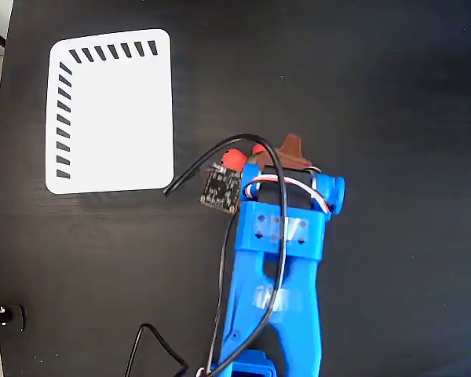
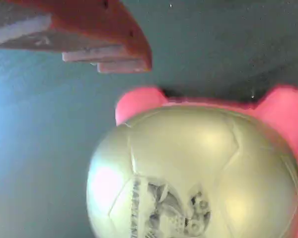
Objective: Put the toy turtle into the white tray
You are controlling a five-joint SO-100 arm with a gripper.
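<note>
In the fixed view the toy turtle (image 1: 235, 159) lies on the black table, mostly hidden under the blue arm's head; only its red parts show. My gripper (image 1: 268, 155) hangs right over it, with a brown finger (image 1: 290, 148) sticking out just right of the turtle. In the wrist view the turtle's silver-gold shell (image 2: 188, 168) with a black print fills the lower half, red feet at its top. One orange finger (image 2: 109, 44) stands above it, apart from the shell; the other finger is out of view. The gripper looks open. The white tray (image 1: 114, 118) lies to the upper left, with nothing in it.
A black cable (image 1: 220, 153) loops from the arm's small circuit board (image 1: 220, 190) toward the tray's lower right corner. Another cable (image 1: 153, 345) lies at the bottom. The table's left edge (image 1: 0, 188) runs close to the tray.
</note>
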